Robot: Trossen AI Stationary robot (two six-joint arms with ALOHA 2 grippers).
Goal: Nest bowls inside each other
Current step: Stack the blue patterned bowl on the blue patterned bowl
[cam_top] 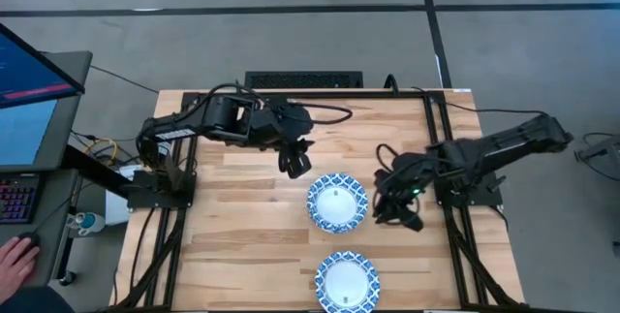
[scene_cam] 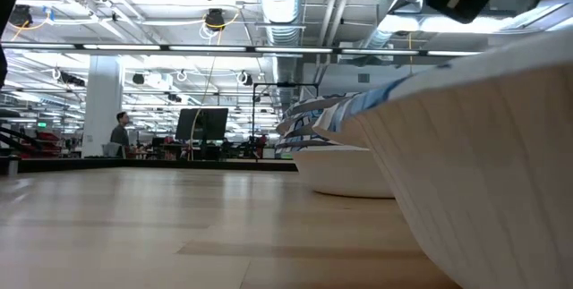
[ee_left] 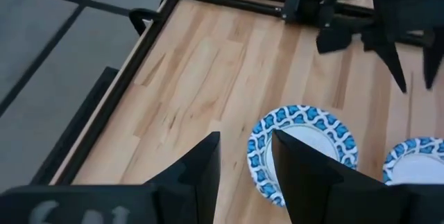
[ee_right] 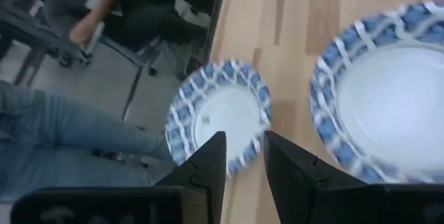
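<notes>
The near bowl (cam_top: pixel 347 282) sits at the front edge of the bench (cam_top: pixel 232 245); the far bowl (cam_top: pixel 337 203) sits mid-bench. Both look rigid, glazed, probably slippery and chippable, so I judge the patterned rim the best hold. My right claw (cam_top: pixel 395 212) hangs just beside the far bowl, fingers narrowly apart, holding nothing. My left claw (cam_top: pixel 295 161) hovers behind it, likewise empty. A keyboard (cam_top: pixel 303 79) lies beyond; nothing obstructs.
</notes>
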